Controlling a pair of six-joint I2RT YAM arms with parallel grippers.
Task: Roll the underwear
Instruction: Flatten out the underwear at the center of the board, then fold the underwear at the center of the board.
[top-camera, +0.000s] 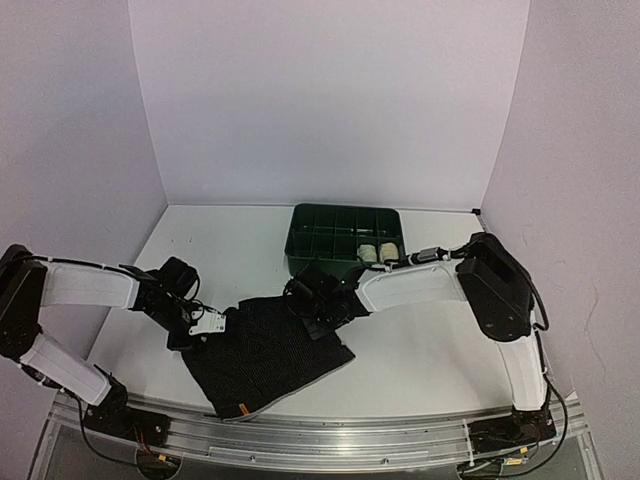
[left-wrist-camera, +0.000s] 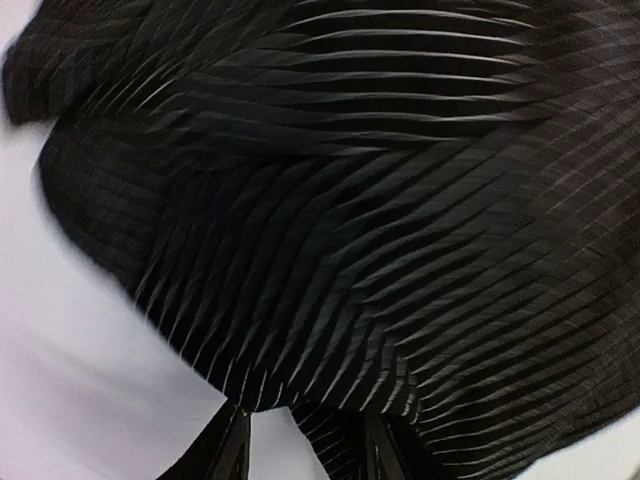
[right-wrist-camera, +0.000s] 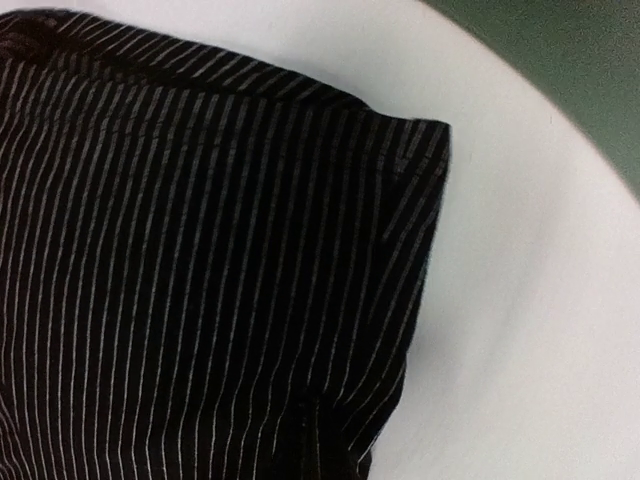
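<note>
black underwear (top-camera: 265, 355) lies spread on table (top-camera: 430, 350), mid-front, probably flattened so an edge can start the roll; left gripper (top-camera: 197, 328) at its left edge, fingers (left-wrist-camera: 232, 452) partly apart with a fold of cloth between them (pinched or only straddled, cannot tell); right gripper (top-camera: 308, 300) closed at the far right corner, its fingers dark against the cloth in its own wrist view, so any hold on cloth is unconfirmed; two pale rolls (top-camera: 375, 252) sit in green tray (top-camera: 310, 222), exact compartments hard to make out.

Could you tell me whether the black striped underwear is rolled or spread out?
Spread out: the black striped underwear lies as a wide, rumpled sheet on the table, unrolled.
</note>
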